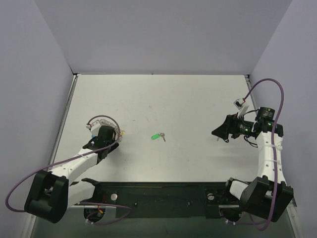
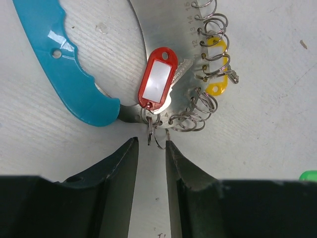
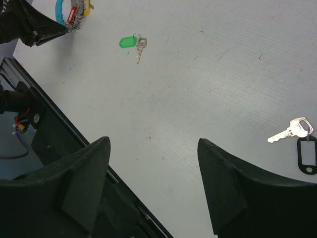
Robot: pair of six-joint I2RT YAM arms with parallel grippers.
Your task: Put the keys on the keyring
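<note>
The keyring (image 2: 208,54) is a silvery flat metal loop with a blue grip piece (image 2: 74,74), a red tag (image 2: 158,77) and a yellow tag (image 2: 218,67). It lies at the table's left (image 1: 99,118). My left gripper (image 2: 151,141) stands narrowly open right at the red tag's small split rings (image 2: 156,133), with bare table between its fingers. A key with a green tag (image 1: 158,136) lies mid-table (image 3: 130,42). A silver key with a black-rimmed tag (image 3: 299,141) lies on the right. My right gripper (image 3: 153,140) hovers partly open and empty beside it.
The black base rail (image 1: 158,191) runs along the table's near edge, and it shows close below my right fingers (image 3: 59,134). Grey walls enclose the white table (image 1: 173,99) at back and sides. Purple cables loop off both arms.
</note>
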